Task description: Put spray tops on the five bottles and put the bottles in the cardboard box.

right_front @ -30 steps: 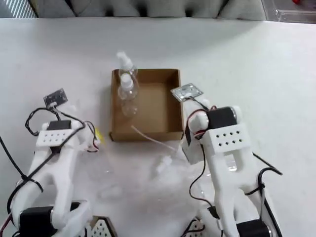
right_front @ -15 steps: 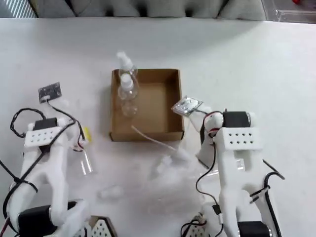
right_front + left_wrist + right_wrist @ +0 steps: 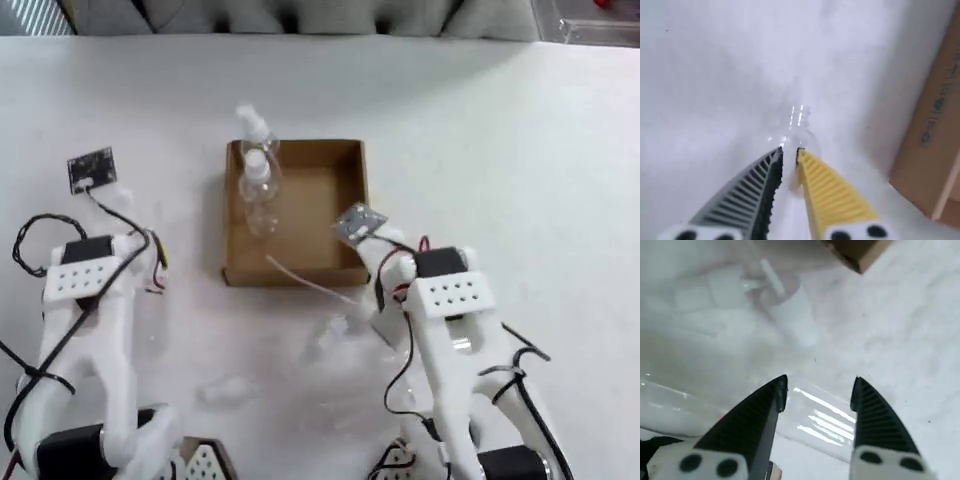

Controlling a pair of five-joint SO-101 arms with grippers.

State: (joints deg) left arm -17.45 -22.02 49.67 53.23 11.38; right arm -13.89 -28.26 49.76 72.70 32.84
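Note:
The cardboard box (image 3: pixel 300 275) sits mid-table with two clear bottles, both with spray tops on, along its left side (image 3: pixel 262 195) (image 3: pixel 253 128). A loose spray top (image 3: pixel 328 335) (image 3: pixel 725 290) lies in front of the box, its thin tube reaching toward the box wall. Another white spray top (image 3: pixel 225 388) lies nearer the front. My left gripper (image 3: pixel 160 258) (image 3: pixel 789 152) is left of the box, its fingers nearly together on the end of a clear bottle (image 3: pixel 796 117). My right gripper (image 3: pixel 385 318) (image 3: pixel 819 382) stands open over another clear bottle (image 3: pixel 825 422) near the box's front right corner (image 3: pixel 855 250).
The box's side wall (image 3: pixel 935 135) rises close to my left gripper. Bare white table stretches behind and to both sides of the box. A grey sofa edge runs along the far side of the table.
My left arm has swung left, away from the box, and the bottle seen lying beside it is gone from that spot. My right arm swung out right, then back toward the box's front corner.

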